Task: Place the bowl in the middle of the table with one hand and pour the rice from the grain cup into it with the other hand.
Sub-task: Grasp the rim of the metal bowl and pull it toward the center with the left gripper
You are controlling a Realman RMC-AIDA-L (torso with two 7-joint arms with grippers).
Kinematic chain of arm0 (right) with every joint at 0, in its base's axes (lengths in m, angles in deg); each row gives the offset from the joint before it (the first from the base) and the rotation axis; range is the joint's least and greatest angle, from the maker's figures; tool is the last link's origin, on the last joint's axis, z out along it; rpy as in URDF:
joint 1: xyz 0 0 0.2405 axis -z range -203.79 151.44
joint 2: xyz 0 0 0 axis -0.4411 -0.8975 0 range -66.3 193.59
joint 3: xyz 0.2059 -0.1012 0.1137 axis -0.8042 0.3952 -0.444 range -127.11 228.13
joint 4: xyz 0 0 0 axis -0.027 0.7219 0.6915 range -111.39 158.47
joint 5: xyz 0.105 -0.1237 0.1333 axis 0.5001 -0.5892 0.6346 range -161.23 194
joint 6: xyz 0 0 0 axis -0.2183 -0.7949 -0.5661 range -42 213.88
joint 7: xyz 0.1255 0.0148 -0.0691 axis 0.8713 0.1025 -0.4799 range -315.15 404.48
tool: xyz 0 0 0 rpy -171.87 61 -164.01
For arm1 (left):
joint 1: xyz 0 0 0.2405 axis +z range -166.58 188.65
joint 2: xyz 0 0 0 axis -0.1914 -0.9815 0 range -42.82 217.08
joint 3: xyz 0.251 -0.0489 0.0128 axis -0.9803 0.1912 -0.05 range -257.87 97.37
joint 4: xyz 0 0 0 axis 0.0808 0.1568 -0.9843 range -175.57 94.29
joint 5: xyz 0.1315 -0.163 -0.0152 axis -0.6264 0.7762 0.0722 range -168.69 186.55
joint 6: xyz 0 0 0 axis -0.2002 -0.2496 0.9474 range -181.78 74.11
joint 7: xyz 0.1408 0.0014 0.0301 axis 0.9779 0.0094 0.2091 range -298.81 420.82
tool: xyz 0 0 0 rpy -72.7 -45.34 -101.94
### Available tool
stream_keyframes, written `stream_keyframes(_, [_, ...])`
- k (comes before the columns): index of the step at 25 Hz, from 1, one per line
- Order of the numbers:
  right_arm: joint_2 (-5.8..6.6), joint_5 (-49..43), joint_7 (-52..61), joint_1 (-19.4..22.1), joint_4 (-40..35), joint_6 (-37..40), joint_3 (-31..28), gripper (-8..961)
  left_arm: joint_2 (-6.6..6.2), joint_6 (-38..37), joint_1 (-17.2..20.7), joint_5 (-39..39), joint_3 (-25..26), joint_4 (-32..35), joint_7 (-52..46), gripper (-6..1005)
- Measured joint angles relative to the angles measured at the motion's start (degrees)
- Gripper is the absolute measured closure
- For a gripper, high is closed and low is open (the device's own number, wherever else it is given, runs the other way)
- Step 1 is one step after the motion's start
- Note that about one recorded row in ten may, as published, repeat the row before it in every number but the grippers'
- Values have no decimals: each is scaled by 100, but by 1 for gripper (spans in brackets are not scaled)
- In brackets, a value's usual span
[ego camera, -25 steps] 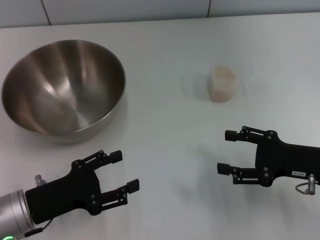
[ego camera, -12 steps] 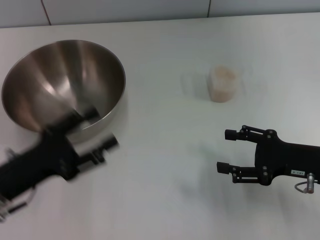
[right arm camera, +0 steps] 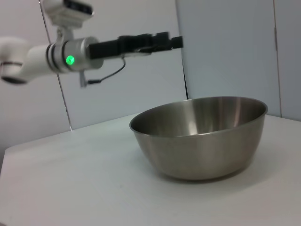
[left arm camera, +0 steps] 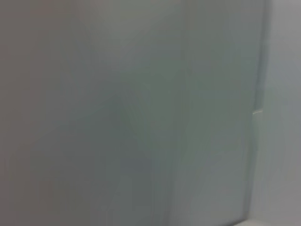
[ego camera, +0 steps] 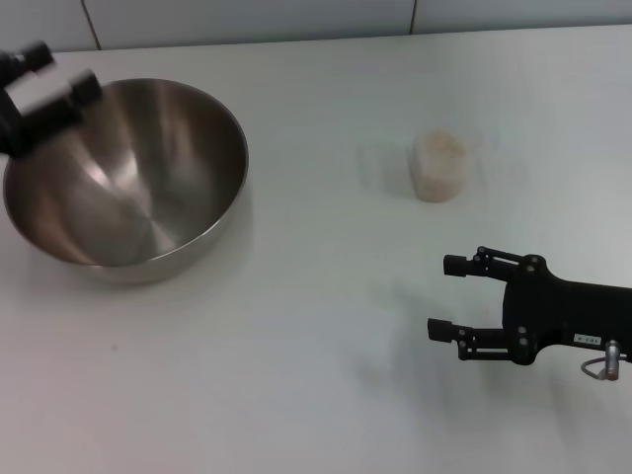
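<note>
We count one bowl (ego camera: pixel 126 176), one grain cup (ego camera: pixel 439 166) and two grippers on the table (ego camera: pixel 326 326). The bowl sits on the left part of the table, upright, mouth facing up; being round it has no long axis across the table, and its inside is bare steel. The grain cup stands upright toward the far right of centre, well apart from the bowl, its long axis vertical and its rim up, with the rice (ego camera: pixel 441 147) filling it as a pale pinkish mass.

The left gripper (ego camera: pixel 57 75) is raised at the far left, over the bowl's far-left rim; in the right wrist view we see the left gripper (right arm camera: pixel 162 41) well above the bowl (right arm camera: pixel 201 136), held level, not touching it. Its fingers (ego camera: pixel 84 87) are spread and hold nothing, pointing roughly to the right.

The right gripper (ego camera: pixel 447 297) hovers at the near right, nearer us than the grain cup and apart from it, fingers pointing left toward the middle of the table, jaws spread wide and empty.

The left wrist view gives us only a blank grey surface
</note>
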Motion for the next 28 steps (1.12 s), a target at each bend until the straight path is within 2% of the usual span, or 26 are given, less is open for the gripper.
stream_keyframes(2, [0,0,6,-2,0,0,5,111,-1,569,-8,-18,-498,556,-584,173])
stream_keyframes(6, [0,0,11,10,20,0,7,111,-28,1803,264,-113,-2013,1680,-1629,173])
stream_keyframes(9, [0,0,12,29,48,0,7,111,-67,2431,421,-646,-2770,2370,-2515,174])
stream_keyframes(12, [0,8,14,43,59,13,7,111,-68,2553,403,-1075,-2877,2579,-2939,174])
stream_keyframes(13, [0,11,14,51,60,29,7,111,-69,2558,305,-1789,-2949,2809,-3579,174])
stream_keyframes(15, [0,12,15,60,61,45,7,110,-69,2558,305,-1789,-2949,2809,-3579,177])
stream_keyframes(16, [0,12,15,61,61,50,7,110,-72,2467,226,-2187,-2966,2882,-3924,178])
stream_keyframes(17, [0,12,16,61,62,55,7,110,-74,2117,-77,-3233,-2990,2944,-4689,180])
stream_keyframes(20, [0,16,17,60,62,82,7,110,-68,2034,-158,-3501,-3013,2938,-4874,184])
stream_keyframes(22, [0,15,18,56,62,87,7,110,-56,1968,-316,-4060,-3156,2846,-5221,188])
stream_keyframes(28, [0,9,17,49,76,95,7,110,-56,2049,-427,-4394,-3206,2644,-5434,196])
